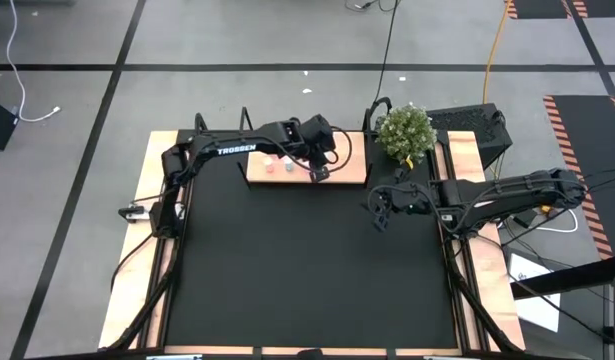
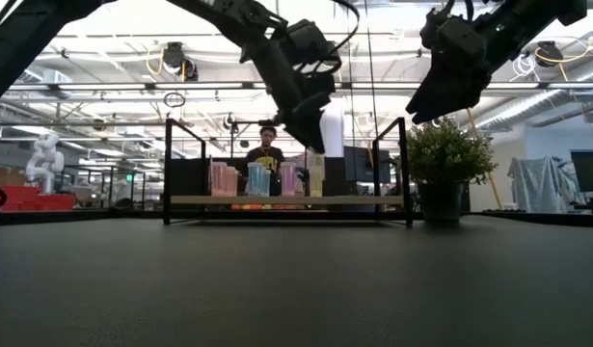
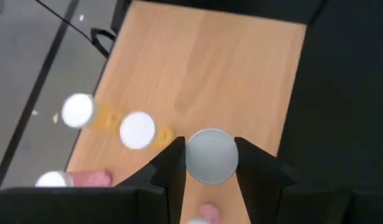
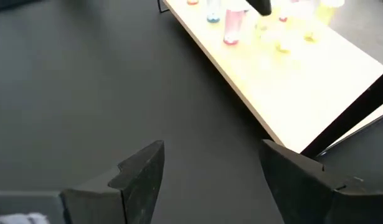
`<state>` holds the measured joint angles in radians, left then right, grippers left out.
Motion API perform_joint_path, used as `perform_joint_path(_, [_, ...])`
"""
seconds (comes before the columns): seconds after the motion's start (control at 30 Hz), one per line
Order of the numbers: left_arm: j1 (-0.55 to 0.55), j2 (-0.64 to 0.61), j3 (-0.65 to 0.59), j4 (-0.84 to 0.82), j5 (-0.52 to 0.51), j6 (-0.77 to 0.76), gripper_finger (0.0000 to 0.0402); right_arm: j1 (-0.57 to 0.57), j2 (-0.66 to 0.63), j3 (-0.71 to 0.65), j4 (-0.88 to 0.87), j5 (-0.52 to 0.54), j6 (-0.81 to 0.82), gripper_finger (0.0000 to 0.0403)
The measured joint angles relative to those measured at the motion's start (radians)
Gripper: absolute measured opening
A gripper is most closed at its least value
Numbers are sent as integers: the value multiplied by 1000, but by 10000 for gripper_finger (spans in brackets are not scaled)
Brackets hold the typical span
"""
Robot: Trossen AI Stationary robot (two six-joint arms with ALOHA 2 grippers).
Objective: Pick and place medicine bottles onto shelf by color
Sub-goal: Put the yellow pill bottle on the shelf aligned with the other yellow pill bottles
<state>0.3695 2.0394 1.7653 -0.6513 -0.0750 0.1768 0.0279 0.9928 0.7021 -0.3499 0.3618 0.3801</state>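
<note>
Over the shelf [image 1: 352,160] at the far edge of the table, your left gripper [image 3: 210,171] has a bottle [image 3: 210,155] pinched between its fingers; only the white cap faces the wrist camera, so its body colour is not readable there. In the low view the same bottle [image 2: 332,127] is down at the board, with its pale body showing below the dark fingers. The jaws are partly closed, snug against the bottle's sides.

Your right gripper [image 4: 210,171] hovers over the black mat [image 1: 307,260] near the shelf's right end, close to the potted plant [image 1: 405,130], with its fingers spread wide and nothing between them.

Standing on the shelf are two yellow bottles [image 3: 136,130] just beside the held one, a pink bottle [image 3: 85,179] nearer the board's edge, and in the low view a row of pink and teal bottles [image 2: 259,179].

Judging by looks, these bottles are light, rigid plastic with smooth round sides, so they will likely twist or slip if you squeeze off-centre and tip if you release them tilted. Take hold across the body just under the cap, fingers square to the axis. Keep this one upright and open gently; its neighbours stand close enough that a sideways nudge could knock them over.
</note>
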Motion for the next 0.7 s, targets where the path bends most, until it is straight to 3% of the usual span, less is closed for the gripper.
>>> perform_joint_path(0.7, [-7, 68, 2, 8, 4, -4, 124, -40, 0, -1, -2, -54, -26, 256])
